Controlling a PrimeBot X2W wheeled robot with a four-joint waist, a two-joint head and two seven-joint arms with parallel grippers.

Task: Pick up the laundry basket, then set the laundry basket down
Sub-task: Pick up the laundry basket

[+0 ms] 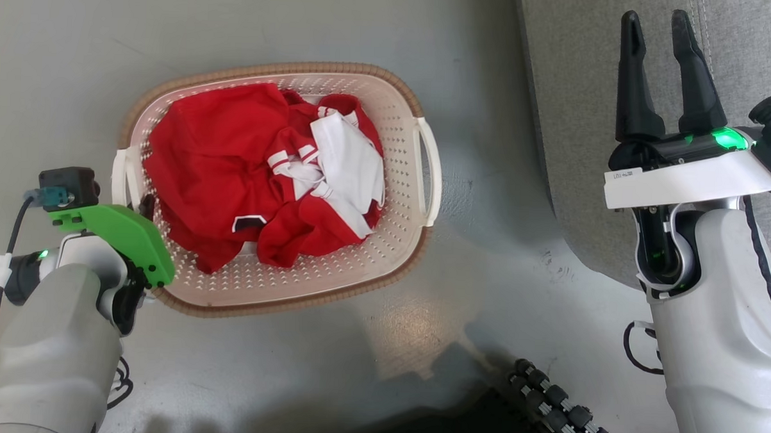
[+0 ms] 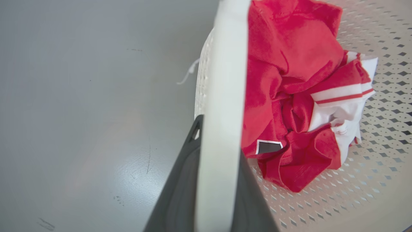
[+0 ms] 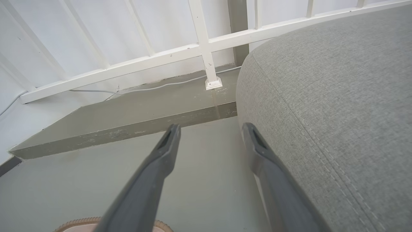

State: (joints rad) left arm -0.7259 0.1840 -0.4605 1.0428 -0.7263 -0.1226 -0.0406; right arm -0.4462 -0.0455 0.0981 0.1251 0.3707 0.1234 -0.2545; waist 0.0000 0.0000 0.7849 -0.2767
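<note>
The laundry basket [image 1: 400, 153], cream-white and perforated with a brown rim, is level over the grey floor and holds red and white clothes [image 1: 233, 160]. My left gripper [image 1: 139, 198] is at its left white handle [image 1: 123, 175], mostly hidden under the green wrist mount. In the left wrist view the handle [image 2: 222, 96] runs between my left gripper's [image 2: 219, 135] two dark fingers, which press on both its sides, with the clothes [image 2: 283, 96] just to the right. My right gripper [image 1: 655, 21] is open and holds nothing, well right of the basket over the grey sofa [image 1: 575, 120]. Whether the basket touches the floor cannot be told.
The grey sofa [image 3: 338, 96] stands close on the right of my right gripper [image 3: 210, 127]. Beyond are a low step [image 3: 145, 106] and a white railing [image 3: 202, 48]. The basket's brown rim [image 3: 80, 222] shows at the bottom. My base's roller wheel [image 1: 565, 408] is at the front.
</note>
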